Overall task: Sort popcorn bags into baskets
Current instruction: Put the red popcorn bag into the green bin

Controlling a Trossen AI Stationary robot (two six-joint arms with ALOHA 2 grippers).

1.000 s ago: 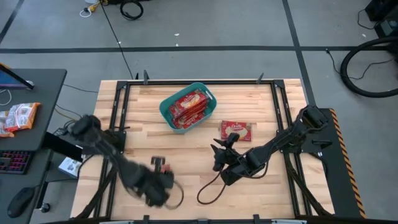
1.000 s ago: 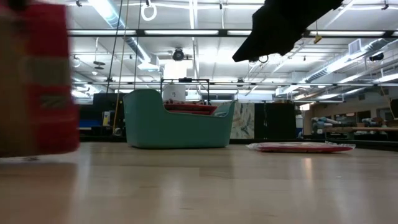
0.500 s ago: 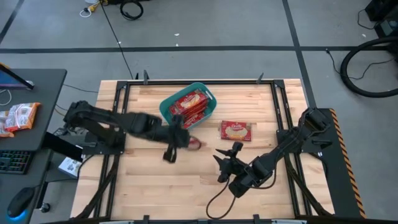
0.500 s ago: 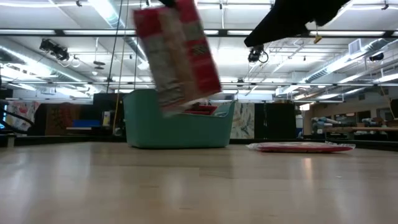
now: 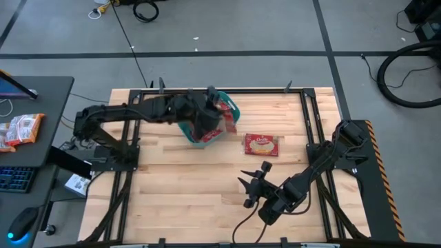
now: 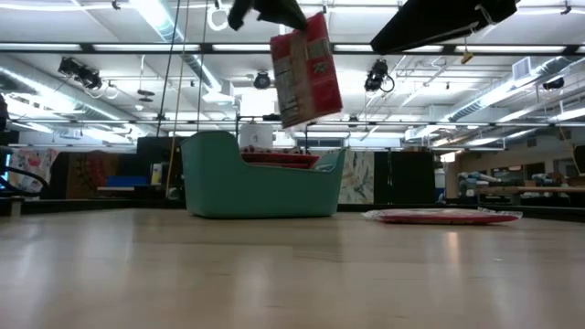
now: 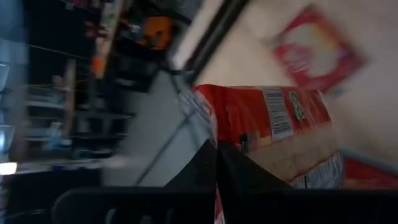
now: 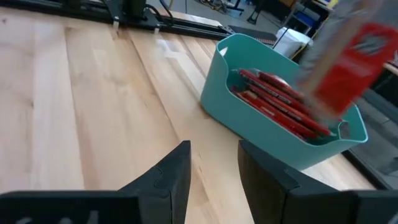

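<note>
worktop (image 5: 172, 186): pale wood slats, most of it bare.

basket (image 5: 187, 128): teal tub at the far-centre of the worktop, already holding several red popcorn bags (image 8: 273, 99) stacked flat.

left arm: reaches across over the basket. left gripper (image 6: 265, 11) hangs above the tub, fingers pinched on the top edge of a carried bag (image 6: 306, 71), which dangles tilted over the rim nearest the loose bag.

right arm: parked near the front of the worktop on its own side; right gripper (image 5: 253, 180) has its fingers spread, holding nothing.

loose bag (image 5: 262, 145): lies flat on the worktop, just beside the basket, untouched.

Doing the drop well, my read:
- centre the carried bag over the tub's interior before letting go; it looks close to the rim now and could catch or slide out
- lower it so the bottom edge clears the wall, then release
- tilt it flat-ish so it lands on the stack, not on end

View differences:
- high view: gives position over the basket, but the left arm hides part of the carried bag
- low view: shows height above the rim and the tilt, nothing about depth
- right wrist view: clearest one showing the stack inside the tub
- left wrist view: shows the grip on the bag's edge plus the loose bag beyond
</note>
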